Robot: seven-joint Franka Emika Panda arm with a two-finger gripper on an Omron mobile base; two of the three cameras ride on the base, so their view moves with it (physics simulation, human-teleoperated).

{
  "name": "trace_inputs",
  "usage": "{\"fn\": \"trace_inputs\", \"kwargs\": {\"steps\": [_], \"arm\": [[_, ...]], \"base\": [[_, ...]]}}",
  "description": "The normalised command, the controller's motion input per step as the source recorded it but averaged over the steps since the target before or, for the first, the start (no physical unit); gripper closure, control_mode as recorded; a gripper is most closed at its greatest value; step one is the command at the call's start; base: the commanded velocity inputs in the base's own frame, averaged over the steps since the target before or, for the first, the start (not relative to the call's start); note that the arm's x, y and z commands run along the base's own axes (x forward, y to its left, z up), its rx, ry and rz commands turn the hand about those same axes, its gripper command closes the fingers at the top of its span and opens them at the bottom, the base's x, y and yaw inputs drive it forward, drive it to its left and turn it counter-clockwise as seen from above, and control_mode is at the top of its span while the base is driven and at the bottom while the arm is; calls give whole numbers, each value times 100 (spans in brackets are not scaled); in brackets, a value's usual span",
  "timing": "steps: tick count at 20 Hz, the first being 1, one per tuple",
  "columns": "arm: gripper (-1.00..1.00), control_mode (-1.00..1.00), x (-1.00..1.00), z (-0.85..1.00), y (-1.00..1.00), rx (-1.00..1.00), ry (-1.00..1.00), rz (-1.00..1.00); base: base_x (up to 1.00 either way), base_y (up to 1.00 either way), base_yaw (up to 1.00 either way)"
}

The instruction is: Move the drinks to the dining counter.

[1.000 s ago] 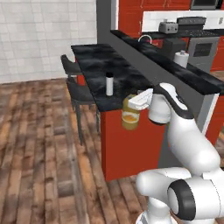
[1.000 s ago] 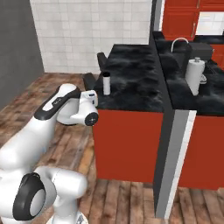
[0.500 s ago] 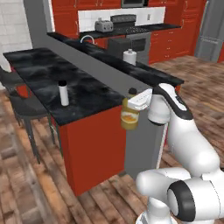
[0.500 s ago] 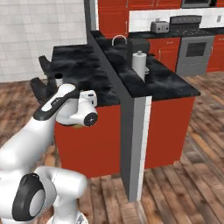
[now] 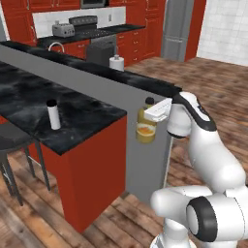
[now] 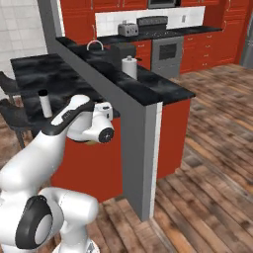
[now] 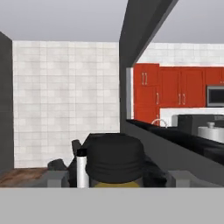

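Note:
My gripper [image 5: 150, 113] is shut on the amber juice bottle [image 5: 145, 128], which hangs in the air just off the end of the grey back ledge [image 5: 97, 80] of the dining counter [image 5: 29, 97]. In the hand view the bottle's dark cap [image 7: 114, 159] sits between the fingers. The white bottle [image 5: 53, 115] with a black cap stands upright on the counter's black top, to the left of the held bottle; it is also the white bottle [image 6: 45, 103] beyond my arm and the white bottle [image 7: 81, 168] left of the cap.
A paper towel roll [image 5: 116, 63] stands on the far worktop behind the ledge, near a faucet [image 5: 55, 47]. A silver toaster [image 5: 63, 30] and stove sit at the back wall. A dark stool [image 5: 12, 140] stands left of the counter. Wooden floor lies to the right.
The whole scene has swung across both base views, so the camera has moved with the base. The juice bottle stays in my gripper; the white bottle stays on the counter.

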Motion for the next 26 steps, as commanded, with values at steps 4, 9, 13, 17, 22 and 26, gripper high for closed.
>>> {"fn": "trace_inputs", "kwargs": {"steps": [4, 9, 13, 17, 22, 26], "arm": [[100, 100, 0, 0, 0, 0, 0, 0], [100, 100, 0, 0, 0, 0, 0, 0], [100, 100, 0, 0, 0, 0, 0, 0], [100, 100, 0, 0, 0, 0, 0, 0], [100, 100, 0, 0, 0, 0, 0, 0], [100, 100, 0, 0, 0, 0, 0, 0]], "base": [[0, 100, -30], [0, 81, -18], [12, 81, -17], [24, 42, -11], [50, 31, -7], [56, 35, -7]]}}
